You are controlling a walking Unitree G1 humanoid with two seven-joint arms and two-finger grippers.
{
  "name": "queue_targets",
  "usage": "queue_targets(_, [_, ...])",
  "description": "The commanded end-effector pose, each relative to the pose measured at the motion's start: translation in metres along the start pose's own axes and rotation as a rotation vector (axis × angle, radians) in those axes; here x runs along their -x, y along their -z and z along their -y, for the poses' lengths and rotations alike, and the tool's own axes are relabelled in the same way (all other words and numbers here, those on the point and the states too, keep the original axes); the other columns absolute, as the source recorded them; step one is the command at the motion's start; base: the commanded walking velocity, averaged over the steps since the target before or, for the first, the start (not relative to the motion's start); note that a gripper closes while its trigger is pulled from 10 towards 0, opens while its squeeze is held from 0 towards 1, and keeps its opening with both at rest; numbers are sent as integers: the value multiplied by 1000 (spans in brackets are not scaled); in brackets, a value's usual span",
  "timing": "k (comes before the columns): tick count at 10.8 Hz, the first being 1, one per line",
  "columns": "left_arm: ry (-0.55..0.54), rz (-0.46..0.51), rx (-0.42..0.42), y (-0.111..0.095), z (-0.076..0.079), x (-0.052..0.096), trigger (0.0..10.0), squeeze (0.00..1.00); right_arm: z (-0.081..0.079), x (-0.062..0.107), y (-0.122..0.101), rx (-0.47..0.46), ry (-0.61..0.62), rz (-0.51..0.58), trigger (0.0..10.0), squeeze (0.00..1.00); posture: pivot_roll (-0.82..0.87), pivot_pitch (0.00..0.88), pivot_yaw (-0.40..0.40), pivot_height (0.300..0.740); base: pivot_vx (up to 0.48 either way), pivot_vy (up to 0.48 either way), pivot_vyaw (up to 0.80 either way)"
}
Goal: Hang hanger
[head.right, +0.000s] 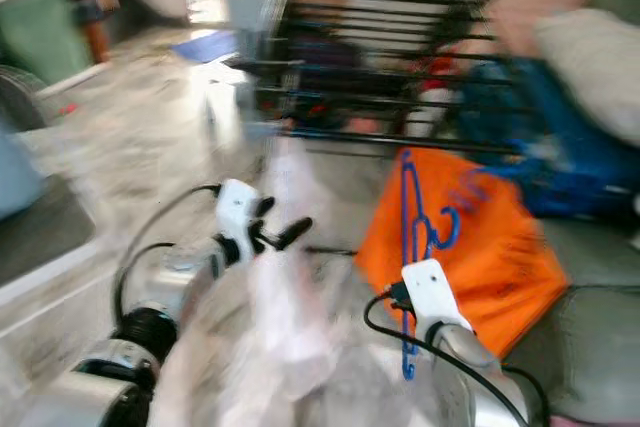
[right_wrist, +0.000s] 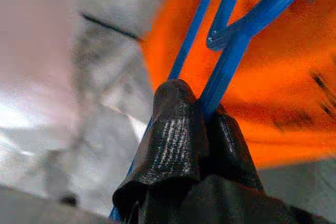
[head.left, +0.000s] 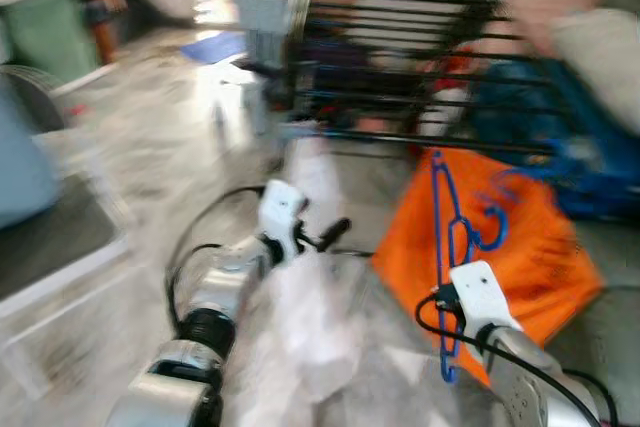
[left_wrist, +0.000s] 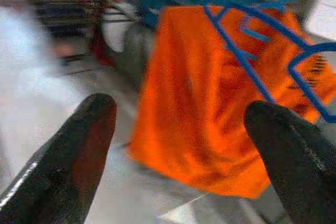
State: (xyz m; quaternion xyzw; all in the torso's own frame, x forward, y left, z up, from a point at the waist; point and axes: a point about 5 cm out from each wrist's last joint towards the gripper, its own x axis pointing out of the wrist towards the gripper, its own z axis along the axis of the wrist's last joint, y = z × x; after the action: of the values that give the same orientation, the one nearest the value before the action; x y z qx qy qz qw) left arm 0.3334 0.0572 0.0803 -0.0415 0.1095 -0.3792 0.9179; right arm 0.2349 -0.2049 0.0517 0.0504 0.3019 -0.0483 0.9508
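Observation:
A blue plastic hanger stands upright in front of an orange bag, its hook at mid-height. My right gripper is shut on one of the blue hanger's bars, low at the right of the eye views. My left gripper is open, its two black fingers wide apart with nothing between them. It reaches forward at the centre left, pointing toward the orange bag. A black wire drying rack stands behind, blurred.
Pale pillows are at the upper right above a blue bag. A white crumpled plastic sheet lies between my arms. A low white frame lies on the left, with grey marbled floor around it.

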Motion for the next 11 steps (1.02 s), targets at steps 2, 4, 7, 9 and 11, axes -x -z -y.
queue_targets(2, [-21, 3, -21, -6, -9, 3, 10000, 0, -4, 0, -9, -3, -11, 28, 10000, 0, 12, 0, -78, 740, 319, 360, 0])
queue_targets(4, [-21, 1, -22, -6, -9, 4, 10000, 0, -4, -1, -9, -1, -14, 29, 10000, 0, 12, 0, -78, 740, 313, 366, 0])
queue_targets(7, [-12, 0, -30, -6, -8, 3, 10000, 0, -5, -1, -13, -5, -5, 51, 10000, 0, 12, 0, -70, 740, 295, 354, 0])
queue_targets(9, [-8, -5, -34, -6, -8, 3, 10000, 0, 0, -3, -20, -6, 30, 89, 10000, 0, 15, 0, -68, 740, 0, 0, 0])
queue_targets(11, [-11, -6, -42, -6, -8, 3, 10000, 0, 6, -4, -30, 32, 30, 114, 10000, 0, 19, 0, -66, 740, 0, 0, 0])
